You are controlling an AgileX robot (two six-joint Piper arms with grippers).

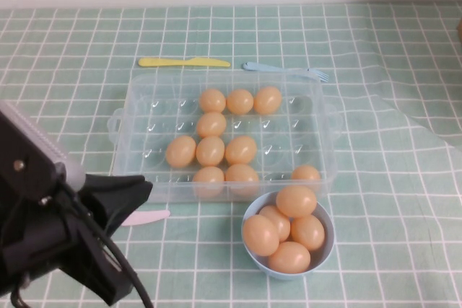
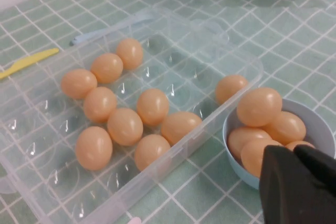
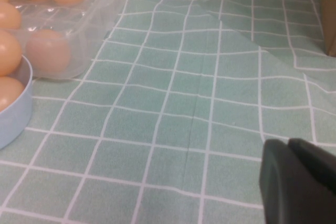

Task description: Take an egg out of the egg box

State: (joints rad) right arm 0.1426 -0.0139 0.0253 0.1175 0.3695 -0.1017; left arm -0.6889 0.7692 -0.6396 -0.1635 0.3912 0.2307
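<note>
Clear plastic egg box [image 1: 321, 117] set lengthwise at mid-tabletop, lid absent, rows of round moulded cups exposed from above; side handles protruding at both short ends. Ten orange-tan eggs seated in the cups, clustered toward the centre, one apart at the near right corner; cups hold each egg separate and stop rolling. Nearest candidate egg [image 1: 208, 177] in the front row, close to the near wall, touching none of its neighbours as far as visible. Five further eggs heaped in a small light-blue round bowl [image 1: 326, 249] just in front of the box's near right corner — probably the drop-off point, judged from its contents.

Left tool [image 1: 123, 196] raised at the near left of the tabletop, just short of the box's near left corner, dark fingers seen from behind; jaws shut. Right tool [image 3: 299, 182] outside the high view; right wrist view places it over bare cloth to the right of bowl and box, apparently parked; jaws shut.

Eggs smooth, glossy, ovoid — likely slippery under hard pads. Tabletop covered by a green-and-white checked cloth [image 1: 404, 178], creased at the right. Yellow plastic knife [image 1: 184, 62] and pale blue fork [image 1: 285, 70] lying beyond the box; a pale pink utensil [image 1: 148, 216] beside the left tool.
</note>
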